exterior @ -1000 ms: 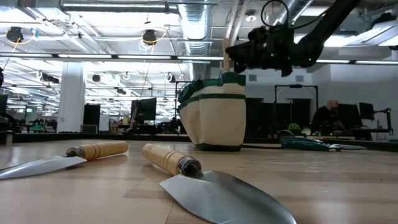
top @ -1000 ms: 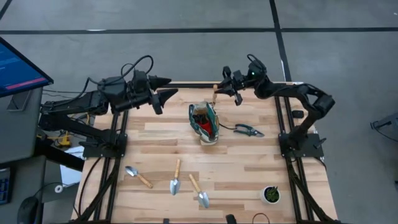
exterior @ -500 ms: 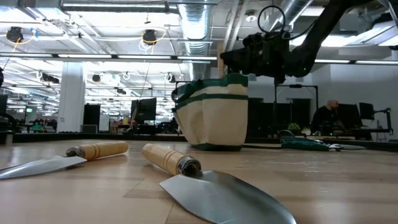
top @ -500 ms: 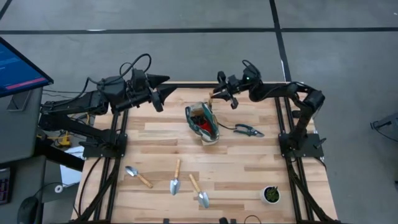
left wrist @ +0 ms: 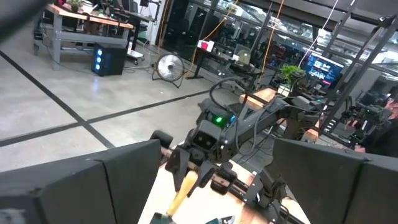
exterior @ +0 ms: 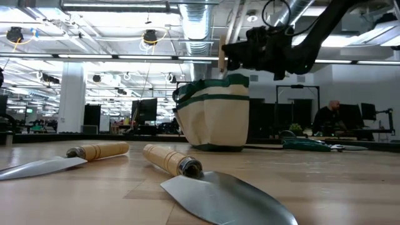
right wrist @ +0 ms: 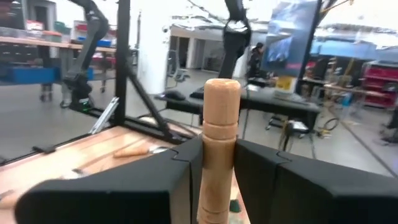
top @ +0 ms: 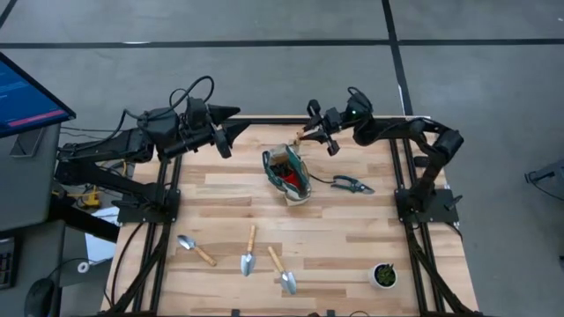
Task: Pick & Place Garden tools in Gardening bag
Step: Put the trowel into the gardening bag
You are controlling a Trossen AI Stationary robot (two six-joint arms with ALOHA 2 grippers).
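The right gripper (top: pixel 315 134) is clamped on a wooden handle (right wrist: pixel 219 134) of a garden tool, the two dark fingers (right wrist: pixel 165 180) pressing it from either side with the rounded handle end standing up above them. Only the handle shows; the metal head is hidden below the fingers. In the low view the right gripper (exterior: pixel 253 53) hangs just above the gardening bag (exterior: pixel 215 112), slightly toward the bag's far, right-arm side, and the handle (exterior: pixel 222 55) rises upright at the gripper's edge over the bag's green-trimmed rim.

From above, the gardening bag (top: pixel 289 172) stands open near the middle of the table (top: pixel 370 233), something red visible inside it. The pruning shears (top: pixel 351 184) lie flat just beside the bag, on the right arm's side. Three more tools lie well apart from the bag toward the near edge of the table: a trowel (top: pixel 195 249) farthest to the left arm's side, a second trowel (top: pixel 249 251) next to it, and a third (top: pixel 280 270) beyond that. A small white pot with a green plant (top: pixel 383 276) sits at the near corner on the right arm's side, far from the bag.

The left gripper (top: pixel 229 124) waits with its fingers spread apart, held above the far edge of the table on the bag's left-arm side, holding nothing.
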